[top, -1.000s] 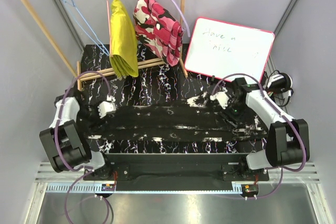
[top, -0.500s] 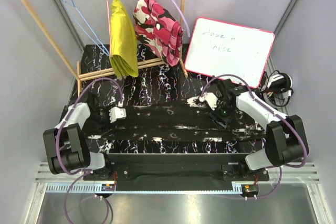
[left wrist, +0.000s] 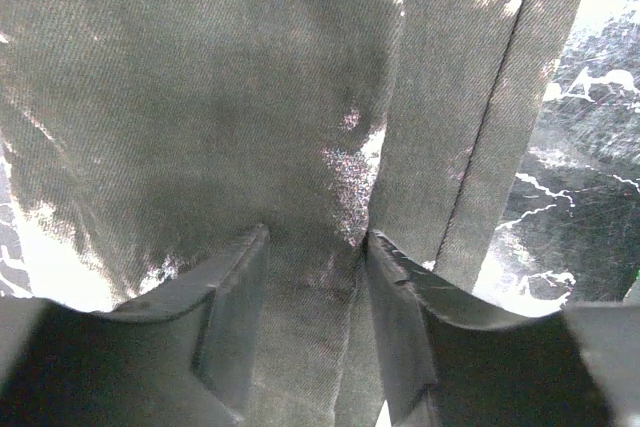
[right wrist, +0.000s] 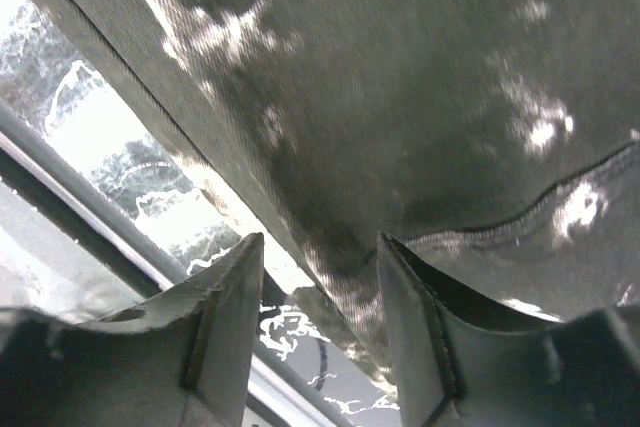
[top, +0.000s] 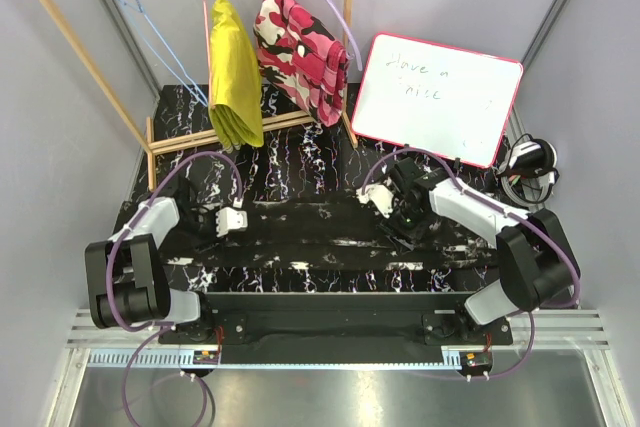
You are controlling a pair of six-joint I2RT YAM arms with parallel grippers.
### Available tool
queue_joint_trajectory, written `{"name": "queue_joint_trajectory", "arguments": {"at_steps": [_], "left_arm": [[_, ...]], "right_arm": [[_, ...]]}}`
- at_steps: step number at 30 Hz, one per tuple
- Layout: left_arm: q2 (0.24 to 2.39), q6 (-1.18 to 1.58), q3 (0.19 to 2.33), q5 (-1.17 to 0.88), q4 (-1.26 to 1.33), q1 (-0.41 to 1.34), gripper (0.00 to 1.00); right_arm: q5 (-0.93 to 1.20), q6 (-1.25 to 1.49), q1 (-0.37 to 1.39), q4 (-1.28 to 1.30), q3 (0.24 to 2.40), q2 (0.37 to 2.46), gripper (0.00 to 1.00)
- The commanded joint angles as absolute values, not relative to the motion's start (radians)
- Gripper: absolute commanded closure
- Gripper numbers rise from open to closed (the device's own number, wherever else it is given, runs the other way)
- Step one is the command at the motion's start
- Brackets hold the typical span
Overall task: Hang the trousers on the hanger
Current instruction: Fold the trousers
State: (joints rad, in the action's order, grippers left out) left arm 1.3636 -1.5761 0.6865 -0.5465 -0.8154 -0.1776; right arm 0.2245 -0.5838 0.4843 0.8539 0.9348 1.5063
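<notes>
Right end effector (top: 385,209), trousers (top: 310,232) nearer left end effector (top: 240,221)

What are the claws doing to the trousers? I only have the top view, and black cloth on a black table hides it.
Observer: In the left wrist view, the trousers bunch between the fingers of the left claw, with creases running into the gap. It looks like the start of a pinch.
Operator: And the right one?
Observer: In the right wrist view, the right claw straddles the cloth's thick edge. The cloth appears flat on the table.
</notes>
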Motion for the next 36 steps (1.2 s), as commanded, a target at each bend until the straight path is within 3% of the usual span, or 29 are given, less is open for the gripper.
{"name": "queue_joint_trajectory", "arguments": {"at_steps": [1, 4, 6, 9, 20, 25, 32, 36], "left_arm": [[1.374, -1.574, 0.71, -0.583, -0.802, -0.173, 0.58], [1.376, -1.56, 0.716, -0.587, -0.802, -0.17, 0.69], [1.37, -1.548, 0.721, -0.586, -0.804, -0.17, 0.84], [1.347, -1.522, 0.73, -0.58, -0.808, -0.172, 0.99], [1.19, -1.578, 0.865, -0.572, -1.095, -0.189, 1.0], [1.152, -1.667, 0.861, -0.48, -1.216, -0.19, 1.0], [1.199, -1.689, 0.686, -0.358, -1.086, -0.196, 1.0], [1.273, -1.645, 0.655, -0.337, -0.967, -0.195, 1.0]], "right_arm": [[0.151, -0.566, 0.512, 0.782, 0.92, 1.522, 0.49], [0.123, -0.563, 0.512, 0.765, 0.928, 1.529, 0.62], [0.13, -0.548, 0.512, 0.77, 0.937, 1.52, 0.83], [0.123, -0.534, 0.511, 0.79, 0.953, 1.5, 1.0], [0.077, -0.541, 0.512, 0.911, 0.992, 1.35, 1.0], [0.153, -0.555, 0.514, 0.974, 0.93, 1.299, 1.0], [0.167, -0.577, 0.523, 0.896, 0.836, 1.338, 1.0], [0.175, -0.578, 0.54, 0.861, 0.838, 1.451, 0.94]]}}
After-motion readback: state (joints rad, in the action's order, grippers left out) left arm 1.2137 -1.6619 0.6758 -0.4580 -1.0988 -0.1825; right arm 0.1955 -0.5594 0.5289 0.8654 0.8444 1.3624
